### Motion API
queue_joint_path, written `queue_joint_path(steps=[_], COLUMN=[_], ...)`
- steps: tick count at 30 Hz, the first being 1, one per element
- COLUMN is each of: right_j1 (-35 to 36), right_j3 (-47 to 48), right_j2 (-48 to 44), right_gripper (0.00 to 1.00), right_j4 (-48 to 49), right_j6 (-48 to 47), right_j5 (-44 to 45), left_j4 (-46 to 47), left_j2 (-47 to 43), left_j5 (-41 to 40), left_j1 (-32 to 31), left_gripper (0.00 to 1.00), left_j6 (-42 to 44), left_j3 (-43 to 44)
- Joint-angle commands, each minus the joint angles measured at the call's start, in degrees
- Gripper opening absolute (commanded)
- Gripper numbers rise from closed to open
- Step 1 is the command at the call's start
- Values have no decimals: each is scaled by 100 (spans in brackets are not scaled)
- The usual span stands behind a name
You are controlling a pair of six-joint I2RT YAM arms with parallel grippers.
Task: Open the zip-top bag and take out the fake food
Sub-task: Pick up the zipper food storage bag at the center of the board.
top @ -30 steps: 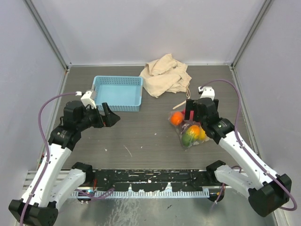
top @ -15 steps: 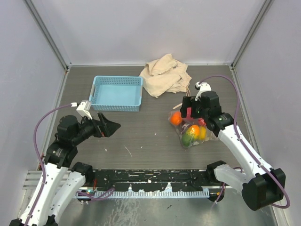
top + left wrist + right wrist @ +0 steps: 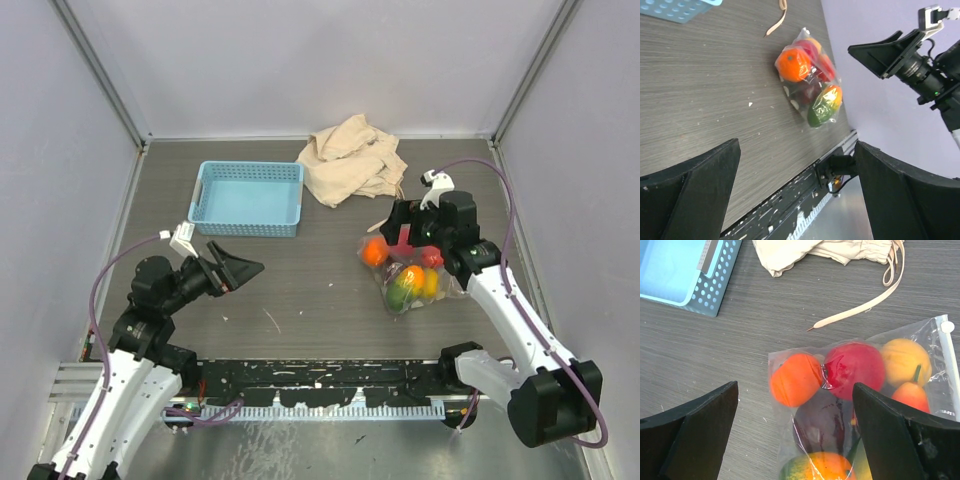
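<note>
The clear zip-top bag lies flat on the table at the right, full of fake food: an orange ball, a red one, yellow, dark maroon and a green-orange piece. Its white zip strip runs along the right edge. My right gripper hovers just above the bag's far end, wide open and empty, its fingers straddling the bag in the right wrist view. My left gripper is wide open and empty at the left, well away. The bag also shows in the left wrist view.
A light blue perforated basket stands at the back left. A beige cloth drawstring bag lies at the back centre, its drawstring trailing toward the zip-top bag. Grey walls close in on three sides.
My left arm has pulled back toward the near edge and its gripper has turned. My right gripper has shifted slightly back over the bag's far end. The bag has not moved.
</note>
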Motion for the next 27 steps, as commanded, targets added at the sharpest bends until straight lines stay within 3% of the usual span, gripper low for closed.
queue_joint_path(steps=[1,11,18,24,27], right_j1=[-174,-425,-465,-463,-462], right_j3=[-46,-283,-513,-613,-777], right_j2=[-41,104,815,863,939], right_gripper=[100,99,92,92,87], right_j4=[421,526,633,715,936], right_j6=[148,440,607,931,1030], right_j5=[-343,258,-15,855,559], left_j4=[1229,2881,2938,2815,2625], left_j2=[56,1325,1735,1485,1284], left_j5=[159,431,597,580,509], left_j1=[-27,-94,-166,-209,-257], left_gripper=[98,98,98,98,98], left_j6=[-533,-500,-335,-440,-474], left_j3=[-92,-162,-104,-334,-378])
